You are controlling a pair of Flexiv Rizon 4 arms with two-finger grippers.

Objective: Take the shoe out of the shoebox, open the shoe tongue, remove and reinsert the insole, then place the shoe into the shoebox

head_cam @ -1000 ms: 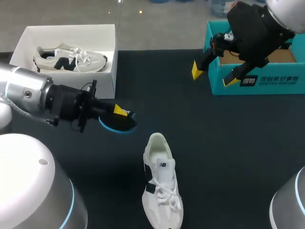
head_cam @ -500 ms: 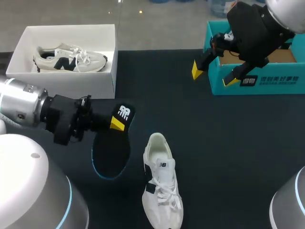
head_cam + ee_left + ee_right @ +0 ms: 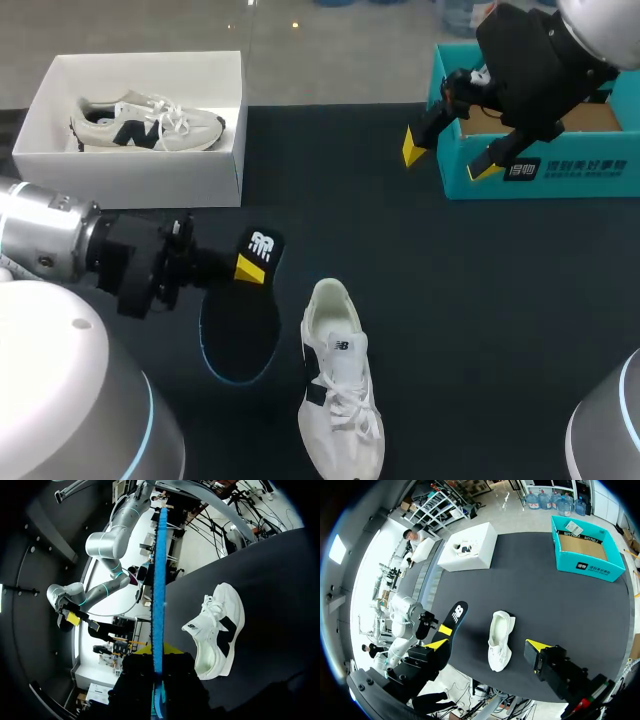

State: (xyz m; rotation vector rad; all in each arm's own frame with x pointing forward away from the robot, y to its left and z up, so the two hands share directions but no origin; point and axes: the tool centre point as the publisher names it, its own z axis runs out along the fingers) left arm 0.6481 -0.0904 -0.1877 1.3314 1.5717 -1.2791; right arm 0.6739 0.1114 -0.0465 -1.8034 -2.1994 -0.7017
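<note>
A white shoe [image 3: 340,385] with a black side patch lies on the dark table, toe toward the front edge. Just to its left, my left gripper [image 3: 250,267] is shut on the heel end of a black insole [image 3: 240,335] with a blue rim. The insole's flat face is turned upward. In the left wrist view the insole [image 3: 159,580] stands edge-on between the fingers of my left gripper [image 3: 157,652], with the shoe [image 3: 217,627] beside it. My right gripper [image 3: 448,158] hangs open and empty, high over the back right. In front of the right gripper [image 3: 487,647] and to its left are the shoe [image 3: 500,640] and insole [image 3: 452,622].
A white shoebox [image 3: 215,165] at the back left holds a second shoe [image 3: 145,122]. A teal open box [image 3: 540,170] stands at the back right, partly behind my right arm. The dark table [image 3: 480,300] stretches bare to the right of the shoe.
My left gripper turned the insole from nearly edge-on to face up and drew back a little toward the left front. The right arm and the shoe stayed still.
</note>
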